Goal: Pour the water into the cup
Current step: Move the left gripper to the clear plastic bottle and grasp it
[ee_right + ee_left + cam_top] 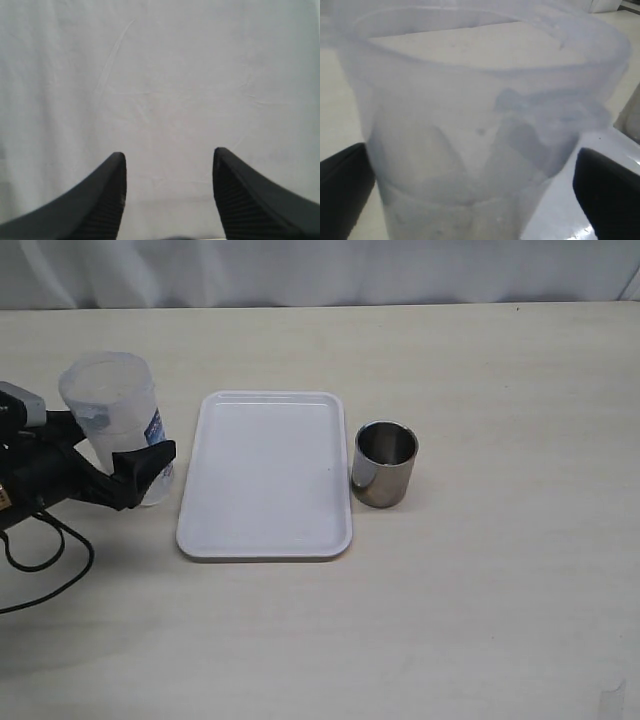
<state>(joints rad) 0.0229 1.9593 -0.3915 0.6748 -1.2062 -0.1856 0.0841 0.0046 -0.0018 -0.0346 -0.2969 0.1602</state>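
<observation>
Now the left gripper is open around the plastic container left of the white tray; the cup stands just right of it. Lift slowly, hold it straight, tip gently over the cup. The right gripper is spread, holding nothing.

shiny steel cup, translucent container, probably plastic
</observation>
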